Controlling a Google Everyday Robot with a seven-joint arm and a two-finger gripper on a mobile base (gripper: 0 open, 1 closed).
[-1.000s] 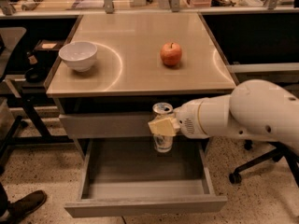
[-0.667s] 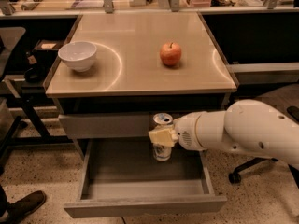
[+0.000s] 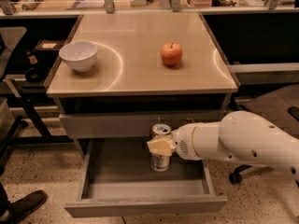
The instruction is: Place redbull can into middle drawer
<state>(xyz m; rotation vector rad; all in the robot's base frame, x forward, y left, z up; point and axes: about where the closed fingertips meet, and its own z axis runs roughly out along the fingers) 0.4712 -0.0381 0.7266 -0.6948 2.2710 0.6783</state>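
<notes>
The redbull can (image 3: pixel 160 160), slim and silver with a shiny top, is held upright inside the open middle drawer (image 3: pixel 140 203), its base near the grey floor towards the back. My gripper (image 3: pixel 160 146), with yellowish pads, is shut on the can's middle. The white arm reaches in from the right. The drawer is pulled out below the table, its plain grey front panel facing me.
A closed grey drawer front (image 3: pixel 107 124) sits just above the open one. On the table top (image 3: pixel 135 73) stand a white bowl (image 3: pixel 78 55) at the left and a red apple (image 3: pixel 171 53) at the right. A shoe (image 3: pixel 23 205) is at the lower left, a chair base (image 3: pixel 236 176) at the right.
My arm has moved down and a little left, lowering the can from in front of the upper drawer front into the open drawer.
</notes>
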